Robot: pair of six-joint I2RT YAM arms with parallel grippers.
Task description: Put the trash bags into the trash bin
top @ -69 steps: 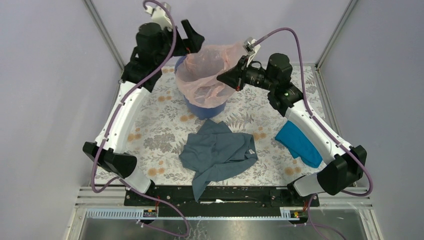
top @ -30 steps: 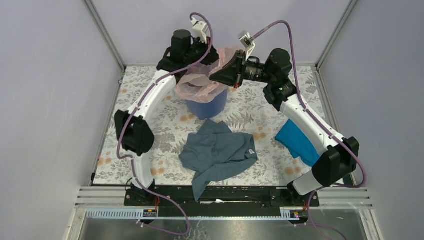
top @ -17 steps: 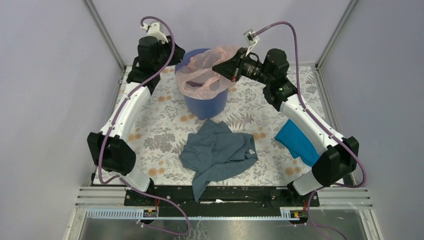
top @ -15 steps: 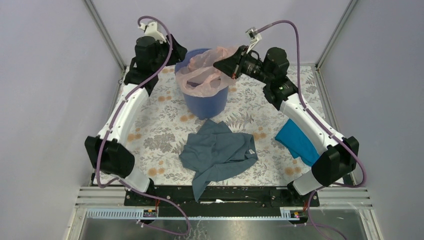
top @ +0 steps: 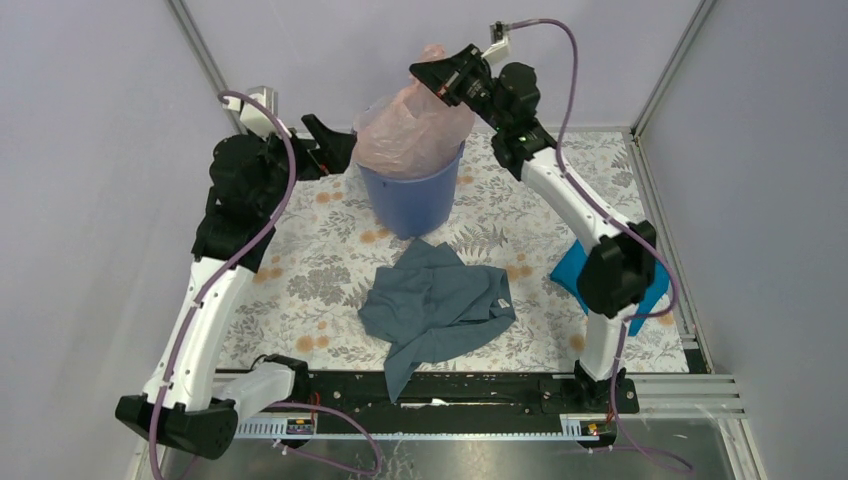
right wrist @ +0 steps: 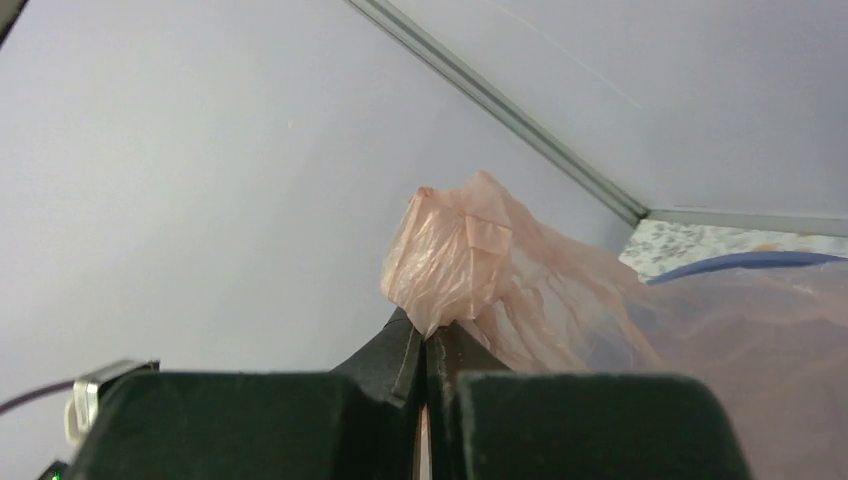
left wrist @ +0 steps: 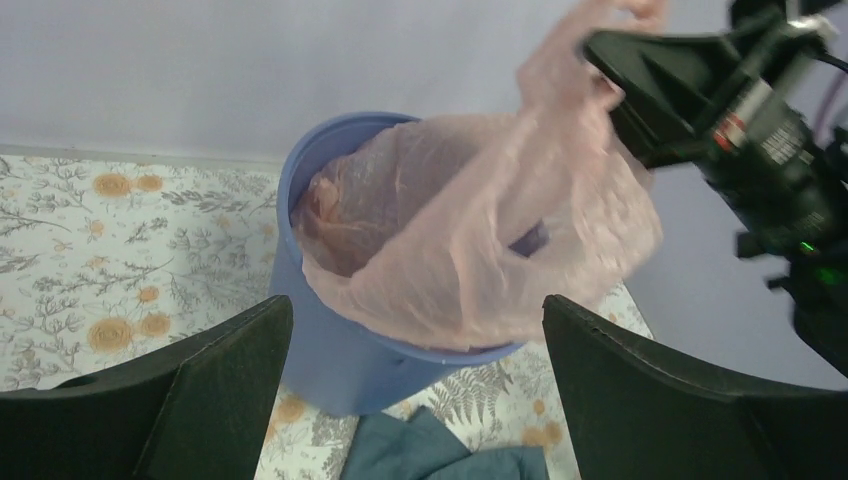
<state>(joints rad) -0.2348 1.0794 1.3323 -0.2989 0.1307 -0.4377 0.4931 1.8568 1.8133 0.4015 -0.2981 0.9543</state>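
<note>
Here, the right gripper (top: 437,76) pinched a bunched corner of the bag (top: 410,128) between fingers pressed tightly together. It held that corner high over the far side of the bin (top: 408,200), apparently so the film would hang straight and feed into the opening rather than pile up on the rim. The left gripper (top: 330,145) hovered just left of the bin with its fingers spread wide and touching nothing. It seemed placed to tuck in loose plastic or steady the bin.

The bag's lower part sat inside the bin, while its upper part rose in a peak to the right gripper and some folds spilled over the rim. It was thin, pale pink and translucent, crinkled all over, and the bin's blue showed faintly through it. It looked light and likely to spring back up if released.

The bin stood upright at the far middle of the floral table (top: 300,270). A grey garment (top: 435,305) lay crumpled just near of the bin. A blue cloth (top: 565,272) lay at the right, partly hidden by the right arm.
</note>
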